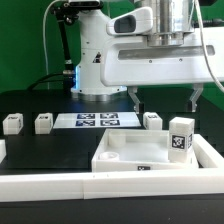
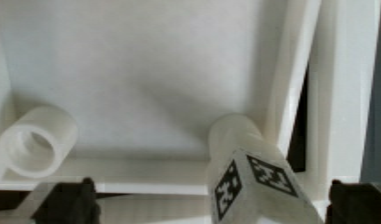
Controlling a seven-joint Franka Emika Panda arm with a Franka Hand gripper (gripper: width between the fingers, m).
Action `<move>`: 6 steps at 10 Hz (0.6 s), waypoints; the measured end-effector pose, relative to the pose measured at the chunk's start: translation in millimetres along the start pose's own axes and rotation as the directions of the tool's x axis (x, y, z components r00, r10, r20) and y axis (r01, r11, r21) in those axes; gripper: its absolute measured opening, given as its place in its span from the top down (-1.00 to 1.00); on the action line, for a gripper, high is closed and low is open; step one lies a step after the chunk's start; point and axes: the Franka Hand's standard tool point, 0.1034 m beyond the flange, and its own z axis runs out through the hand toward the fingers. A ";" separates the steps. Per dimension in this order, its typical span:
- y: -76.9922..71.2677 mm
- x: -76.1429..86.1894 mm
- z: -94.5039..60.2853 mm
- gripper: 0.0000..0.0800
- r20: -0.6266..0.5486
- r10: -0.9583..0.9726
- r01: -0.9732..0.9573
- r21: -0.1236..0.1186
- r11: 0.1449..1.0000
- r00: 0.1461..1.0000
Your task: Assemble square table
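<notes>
The square table's white top [image 1: 130, 152] lies flat at the front, toward the exterior view's right. One tagged leg [image 1: 181, 135] stands upright on it near a corner. My gripper [image 1: 167, 102] hangs open just above that leg, touching nothing. In the wrist view the leg [image 2: 258, 165] rises between the two dark fingertips [image 2: 71, 200], nearer one of them, with gaps on both sides. A round raised socket [image 2: 36, 145] shows on the top [image 2: 151, 70]. Three more legs [image 1: 12, 123] lie on the black table behind.
The marker board [image 1: 95, 121] lies between the loose legs. Long white rails [image 1: 40, 186] border the table top at the front and on the exterior view's right [image 1: 212, 150]. The arm's base [image 1: 95, 60] stands at the back.
</notes>
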 end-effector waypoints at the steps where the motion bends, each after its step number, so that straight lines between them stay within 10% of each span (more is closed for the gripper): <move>1: -0.3 -0.1 0.4 -0.62 0.000 -0.001 0.001 0.000 1.000 1.000; 6: 6.6 -34.8 5.1 -0.62 -0.008 -0.062 0.062 0.002 0.998 0.998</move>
